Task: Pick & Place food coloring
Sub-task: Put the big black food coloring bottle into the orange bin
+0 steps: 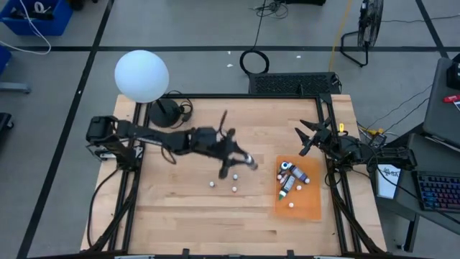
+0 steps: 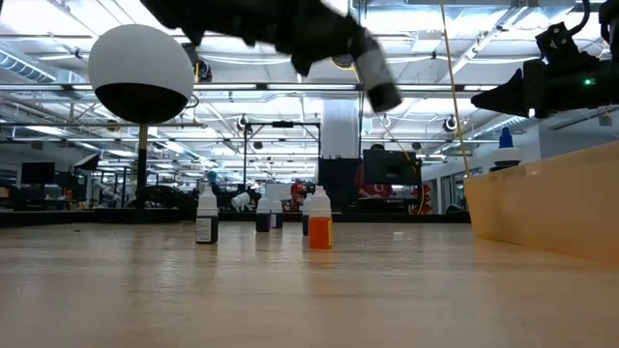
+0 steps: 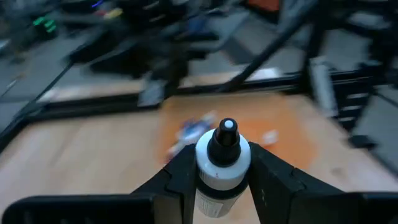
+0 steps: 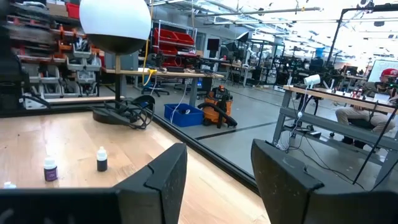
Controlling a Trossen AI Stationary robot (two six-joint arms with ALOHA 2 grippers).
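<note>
My left gripper [image 1: 248, 161] hangs over the middle of the table, shut on one food coloring bottle [image 3: 224, 163] with a white body and a dark cap. Three more small bottles [image 1: 234, 175] stand on the bare wood just below it; in the low view they stand upright [image 2: 319, 222]. Several bottles [image 1: 291, 176] lie in an orange tray [image 1: 309, 205] toward the right. My right gripper [image 1: 307, 140] waits open at the table's right edge, holding nothing. My left gripper pinches the bottle's white body [image 3: 219, 183] between its two fingers [image 3: 183, 169], just behind the shoulder. The bottle lies along the fingers, its dark cap [image 3: 225, 138] pointing back up toward the wrist camera. It is lifted clear of the table and slants base-down [image 2: 384, 97].
A white globe lamp [image 1: 141, 75] on a black base [image 1: 165, 111] stands at the far left corner. Black frame rails [image 1: 338, 194] run along the table's sides. Bare wood lies near the front edge [image 1: 215, 223].
</note>
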